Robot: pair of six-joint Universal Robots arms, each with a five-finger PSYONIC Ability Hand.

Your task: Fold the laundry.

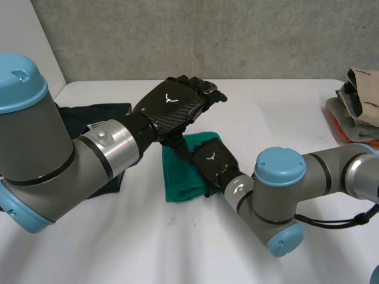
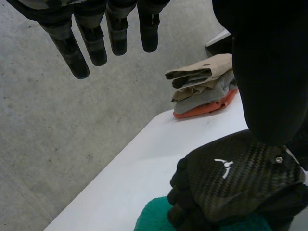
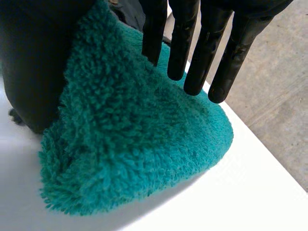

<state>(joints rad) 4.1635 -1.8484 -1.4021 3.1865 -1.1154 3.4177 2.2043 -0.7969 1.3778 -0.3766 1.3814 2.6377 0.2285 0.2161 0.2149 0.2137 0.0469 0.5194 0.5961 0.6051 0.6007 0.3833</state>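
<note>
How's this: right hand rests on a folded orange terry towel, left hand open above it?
Colour is wrong: the folded terry towel under the right hand is teal green, per the right wrist view. The left hand is open above it.

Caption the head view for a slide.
Right hand rests with bent fingers on the green towel on the white table while the open left hand hovers above it.

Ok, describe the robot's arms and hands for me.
The left arm and right arm are grey tubes with round light-blue caps and silvery wrist rings. The left robot hand and right robot hand are black, their backs glossy carbon weave with a small white emblem.
</note>
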